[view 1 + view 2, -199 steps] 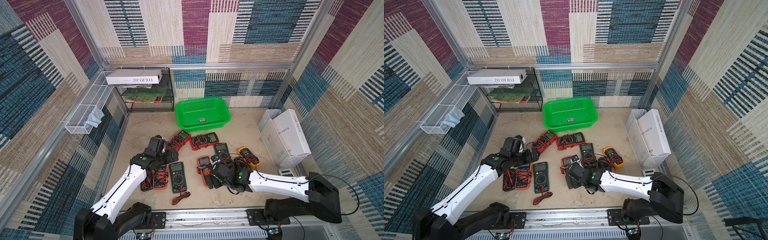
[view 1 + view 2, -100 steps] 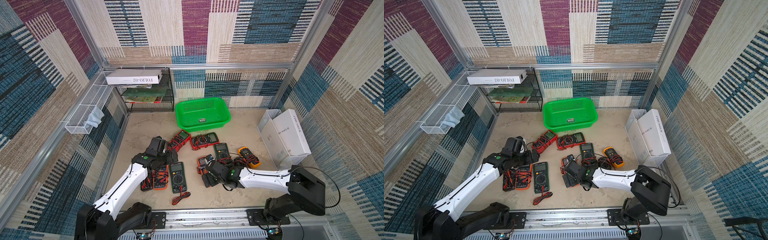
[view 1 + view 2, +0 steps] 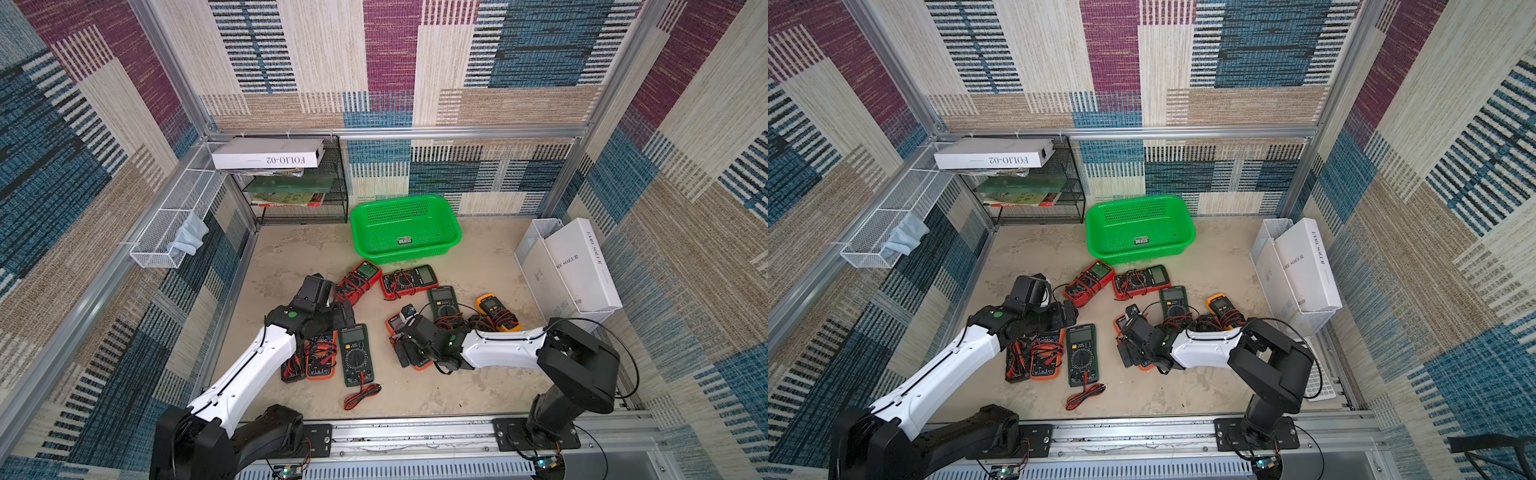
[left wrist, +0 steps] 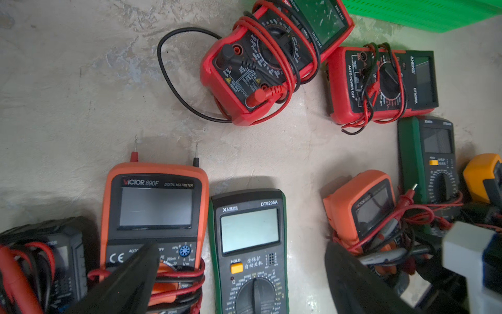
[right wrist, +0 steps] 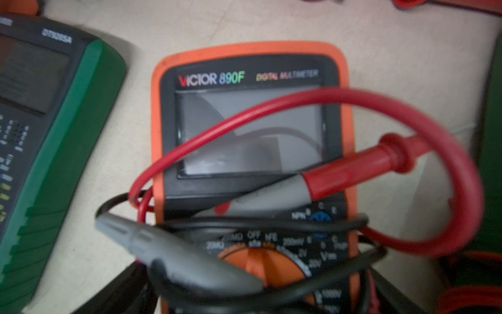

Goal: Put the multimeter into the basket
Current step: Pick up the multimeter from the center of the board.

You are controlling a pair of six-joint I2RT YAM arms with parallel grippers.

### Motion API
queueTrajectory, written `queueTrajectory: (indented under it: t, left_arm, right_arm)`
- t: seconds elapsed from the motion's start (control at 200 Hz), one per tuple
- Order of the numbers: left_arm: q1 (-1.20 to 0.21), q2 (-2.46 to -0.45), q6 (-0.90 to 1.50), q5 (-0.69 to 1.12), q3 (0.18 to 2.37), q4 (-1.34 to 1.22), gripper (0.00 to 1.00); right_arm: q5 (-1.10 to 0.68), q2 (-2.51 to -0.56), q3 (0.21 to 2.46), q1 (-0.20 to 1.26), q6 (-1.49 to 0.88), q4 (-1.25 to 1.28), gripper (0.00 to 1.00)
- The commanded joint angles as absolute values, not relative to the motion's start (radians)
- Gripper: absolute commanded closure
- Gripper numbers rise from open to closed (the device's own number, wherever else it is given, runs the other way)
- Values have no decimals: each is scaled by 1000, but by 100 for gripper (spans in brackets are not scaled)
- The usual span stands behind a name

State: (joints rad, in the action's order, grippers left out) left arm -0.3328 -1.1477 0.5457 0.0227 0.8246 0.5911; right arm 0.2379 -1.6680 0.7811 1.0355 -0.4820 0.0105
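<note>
Lying face-up, orange multimeter [image 5: 244, 152], red lead [image 5: 467, 201] looped

We read FOLIO-02 on the long white box [image 3: 268, 153] | VICTOR 890F DIGITAL MULTIMETER on an orange meter [image 4: 154, 201] | DT9205A on the green meter [image 4: 250, 231] | ANENG, AUTO POWER OFF on a red meter [image 4: 380, 84]

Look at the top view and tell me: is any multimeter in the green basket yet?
No, the basket holds only a small label; the multimeters lie outside it.
</note>
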Motion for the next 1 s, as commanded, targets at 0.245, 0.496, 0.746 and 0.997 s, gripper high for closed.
queueTrajectory:
  t: [0.245, 0.496, 0.746, 0.997]
  left_arm:
    - [-334, -1166, 544, 29, 835, 600, 0]
    - [-337, -1181, 544, 36, 866, 613, 0]
    - [-341, -1178, 542, 23, 882, 630, 0]
    - [-352, -1192, 530, 14, 913, 638, 0]
  right_arm:
    - [190, -1662, 757, 1086, -523, -86, 24]
    - [205, -1581, 712, 1091, -546, -85, 33]
    - [219, -1483, 681, 1096, -563, -100, 36]
    - [242, -1335, 710, 1060, -543, -162, 36]
